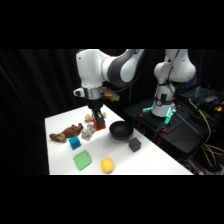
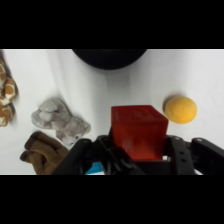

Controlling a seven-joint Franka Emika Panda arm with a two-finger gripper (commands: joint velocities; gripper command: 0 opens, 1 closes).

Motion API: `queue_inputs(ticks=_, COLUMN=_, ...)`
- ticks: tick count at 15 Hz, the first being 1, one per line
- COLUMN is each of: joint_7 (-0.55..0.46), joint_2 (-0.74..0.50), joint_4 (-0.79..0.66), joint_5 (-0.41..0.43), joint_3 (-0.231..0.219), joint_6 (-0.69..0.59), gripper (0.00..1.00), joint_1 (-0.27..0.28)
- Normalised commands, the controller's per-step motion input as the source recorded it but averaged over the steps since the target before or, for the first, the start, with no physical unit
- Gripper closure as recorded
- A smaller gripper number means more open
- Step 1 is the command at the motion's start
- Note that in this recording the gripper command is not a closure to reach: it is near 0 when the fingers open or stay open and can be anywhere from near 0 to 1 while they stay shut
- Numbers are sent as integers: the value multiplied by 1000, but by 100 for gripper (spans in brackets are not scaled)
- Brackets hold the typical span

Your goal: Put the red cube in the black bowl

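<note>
The red cube [image 2: 138, 130] fills the lower middle of the wrist view, held between the fingers of my gripper [image 2: 140, 150], which is shut on it. From the side the red cube [image 1: 100, 122] hangs well above the table in the gripper [image 1: 99, 120], left of the black bowl [image 1: 121, 130]. In the wrist view the black bowl [image 2: 109, 56] shows as a dark curve at the top edge, ahead of the cube.
A brown plush toy [image 1: 66, 132], a grey-white plush [image 1: 88, 132], a blue cube [image 1: 75, 143], a green block [image 1: 82, 161], a yellow ball [image 1: 107, 165] and a dark grey cube [image 1: 134, 144] lie on the white table [image 1: 150, 160]. Equipment and cables sit at right.
</note>
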Motion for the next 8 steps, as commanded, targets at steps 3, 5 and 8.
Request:
queue_inputs(ticks=3, joint_7=-103, joint_2=-483, joint_4=-518, joint_5=69, joint_3=-9, joint_6=31, gripper=100, joint_1=-62)
queue_inputs(ticks=5, joint_7=-115, joint_2=-470, joint_4=-599, joint_5=119, joint_3=7, joint_6=145, gripper=100, joint_1=-41)
queue_inputs(ticks=8, joint_7=-135, joint_2=-514, joint_4=-620, joint_5=127, joint_3=7, joint_6=190, gripper=100, joint_1=-33)
